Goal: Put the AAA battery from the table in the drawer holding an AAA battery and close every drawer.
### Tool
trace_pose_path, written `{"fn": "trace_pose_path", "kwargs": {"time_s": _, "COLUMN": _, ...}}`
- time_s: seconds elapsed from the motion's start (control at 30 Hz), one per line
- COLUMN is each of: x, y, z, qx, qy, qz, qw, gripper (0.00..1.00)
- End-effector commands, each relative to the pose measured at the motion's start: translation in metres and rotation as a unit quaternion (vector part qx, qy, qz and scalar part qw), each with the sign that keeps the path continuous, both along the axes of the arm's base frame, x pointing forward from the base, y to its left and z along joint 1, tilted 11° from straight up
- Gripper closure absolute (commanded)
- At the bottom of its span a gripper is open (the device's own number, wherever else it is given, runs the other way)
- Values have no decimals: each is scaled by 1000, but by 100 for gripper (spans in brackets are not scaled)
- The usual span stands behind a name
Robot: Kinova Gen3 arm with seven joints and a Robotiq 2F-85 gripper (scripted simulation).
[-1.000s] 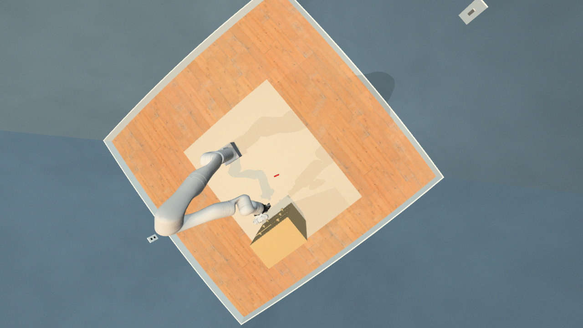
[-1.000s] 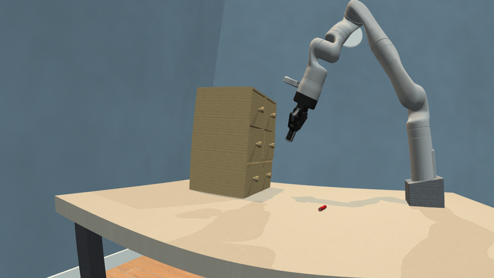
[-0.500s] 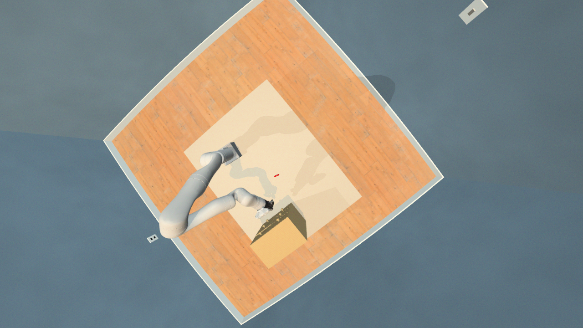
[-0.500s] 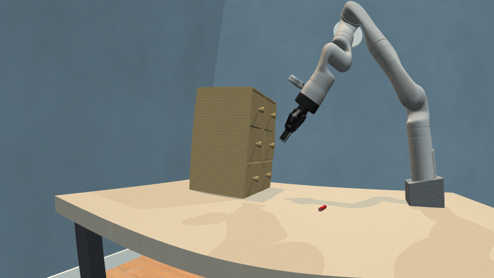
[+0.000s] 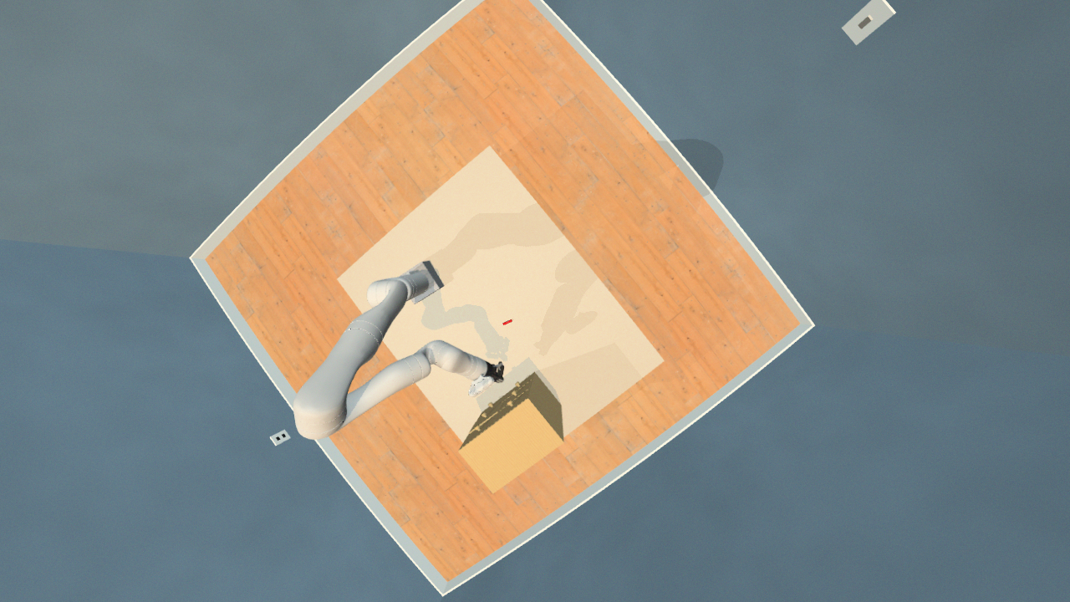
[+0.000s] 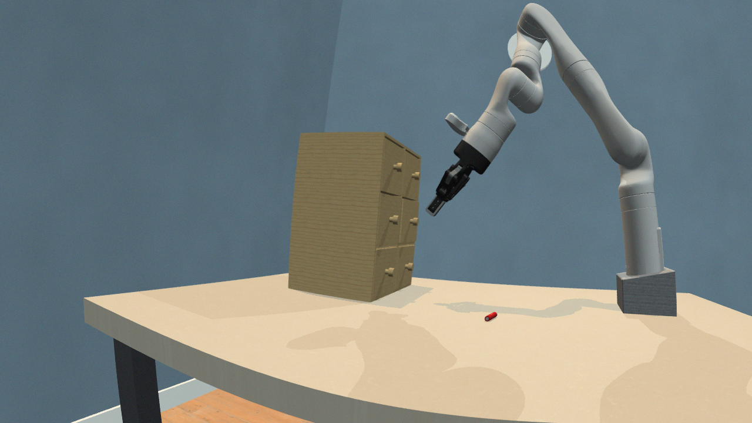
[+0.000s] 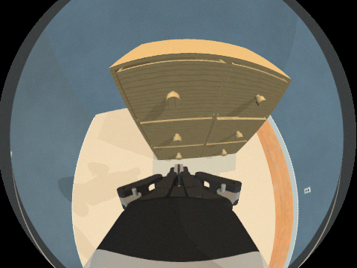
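On the pale tabletop, a red battery lies outside a closed chest

Near one edge of the pale, cream-coloured rectangular table (image 5: 449,247) (image 6: 252,336) (image 7: 111,149) stands an upright, light-brown wooden chest (image 5: 512,445) (image 6: 336,210) (image 7: 201,46) with a flat top. Its front holds six drawers, set in two columns of three, and each drawer front carries one small, round, pale wooden knob. All six look pushed in or nearly so; a slight projection would be hard to make out. With the fronts in the way, the contents of every drawer are hidden, so which one contains the other AAA battery cannot be told.

The small red cylindrical battery (image 5: 506,322) (image 6: 490,316) lies on its side on the table, out in front of the chest, between it and the dark grey block-shaped mount (image 5: 432,274) (image 6: 649,294) of the arm. It touches neither of them. The wrist view does not show it.

The light-grey, seven-jointed arm (image 5: 336,374) (image 6: 604,105) rises from that mount, bends high over the table and slopes down toward the drawer fronts. At its end, the black two-finger gripper (image 5: 499,371) (image 6: 431,211) (image 7: 179,169) points obliquely downward, near the knobbed side of the chest and apart from it, well above the table. Its jaws are together, with nothing clamped between them.

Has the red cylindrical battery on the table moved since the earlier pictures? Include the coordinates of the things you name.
No. The red cylindrical battery (image 5: 506,322) (image 6: 490,316) lies in the same place relative to the grey base block (image 5: 435,274) (image 6: 649,298) in both views.
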State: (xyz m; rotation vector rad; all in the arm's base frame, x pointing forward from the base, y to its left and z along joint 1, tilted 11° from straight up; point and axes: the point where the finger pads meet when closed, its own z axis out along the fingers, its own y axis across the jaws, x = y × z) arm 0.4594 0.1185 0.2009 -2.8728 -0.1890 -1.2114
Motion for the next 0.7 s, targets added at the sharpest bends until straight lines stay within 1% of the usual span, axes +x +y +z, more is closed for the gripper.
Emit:
{"fn": "trace_pose_path", "kwargs": {"time_s": 0.0, "x": 0, "y": 0, "z": 0, "qx": 0, "qy": -2, "qz": 0, "qw": 1000, "gripper": 100}}
{"fn": "trace_pose_path", "kwargs": {"time_s": 0.03, "x": 0, "y": 0, "z": 0, "qx": 0, "qy": -2, "qz": 0, "qw": 1000, "gripper": 100}}
{"fn": "trace_pose_path", "kwargs": {"time_s": 0.07, "x": 0, "y": 0, "z": 0, "qx": 0, "qy": -2, "qz": 0, "qw": 1000, "gripper": 67}}
{"fn": "trace_pose_path", "kwargs": {"time_s": 0.67, "x": 0, "y": 0, "z": 0, "qx": 0, "qy": -2, "qz": 0, "qw": 1000, "gripper": 67}}
